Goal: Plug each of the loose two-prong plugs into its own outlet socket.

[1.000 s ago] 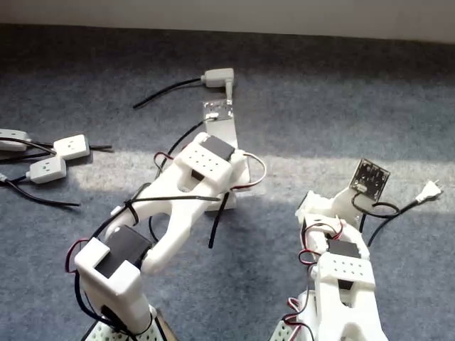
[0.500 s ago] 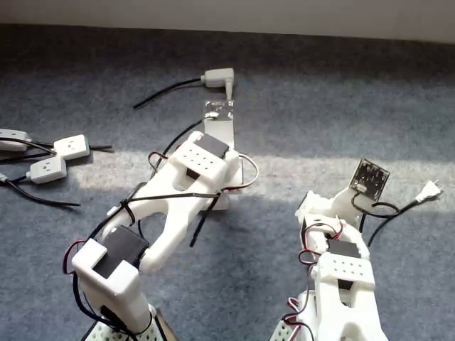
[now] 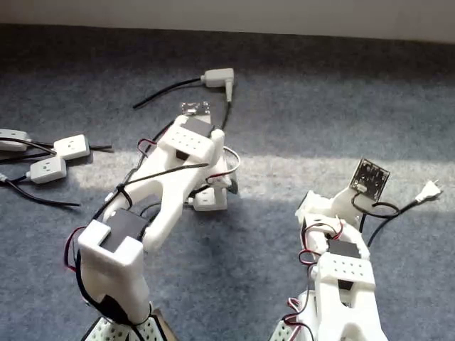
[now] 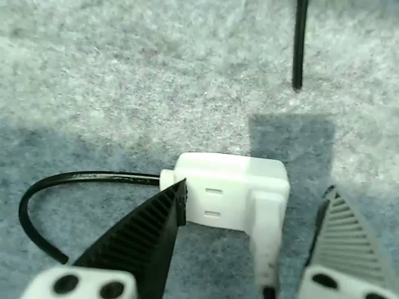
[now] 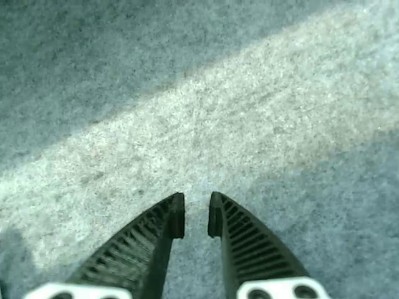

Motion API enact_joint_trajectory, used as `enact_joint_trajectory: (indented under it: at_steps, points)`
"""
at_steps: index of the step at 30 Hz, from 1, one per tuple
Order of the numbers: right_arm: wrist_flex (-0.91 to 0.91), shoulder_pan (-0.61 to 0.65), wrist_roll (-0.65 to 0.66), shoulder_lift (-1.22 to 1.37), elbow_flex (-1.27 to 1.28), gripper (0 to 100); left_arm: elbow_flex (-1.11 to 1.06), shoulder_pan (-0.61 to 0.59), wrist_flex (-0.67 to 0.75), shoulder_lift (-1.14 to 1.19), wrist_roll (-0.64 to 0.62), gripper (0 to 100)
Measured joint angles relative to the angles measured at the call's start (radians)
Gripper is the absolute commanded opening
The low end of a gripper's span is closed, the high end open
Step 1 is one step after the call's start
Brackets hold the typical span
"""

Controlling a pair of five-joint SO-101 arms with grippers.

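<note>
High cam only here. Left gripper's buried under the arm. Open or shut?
Observer: Open. In the left wrist view, the left gripper has one finger on each side of a white outlet socket.
Operator: Anything plugged into it?
Observer: Yes, a white plug. Its other two slots face the wrist camera and both are empty.
Operator: And the right gripper?
Observer: In the right wrist view, the right gripper is slightly open, with a narrow gap and nothing between the fingers. It is over bare carpet.
</note>
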State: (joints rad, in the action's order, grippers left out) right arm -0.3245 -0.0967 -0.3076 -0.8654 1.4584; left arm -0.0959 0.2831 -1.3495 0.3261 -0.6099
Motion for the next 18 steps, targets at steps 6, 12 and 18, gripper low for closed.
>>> enact_joint_trajectory:
  at_steps: [6, 12, 18]
  points:
    - [0.0, 0.0, 0.0, 0.0, 0.0, 8.4, 0.279, -0.08, -0.198, 0.005, 0.002, 34]
    - [0.0, 0.0, 0.0, 0.0, 0.0, 12.9, 0.684, -0.08, -0.382, 0.005, 0.002, 34]
    - [0.0, 0.005, 0.0, 0.0, 0.0, 19.9, 0.913, -0.135, -0.407, 0.005, 0.002, 34]
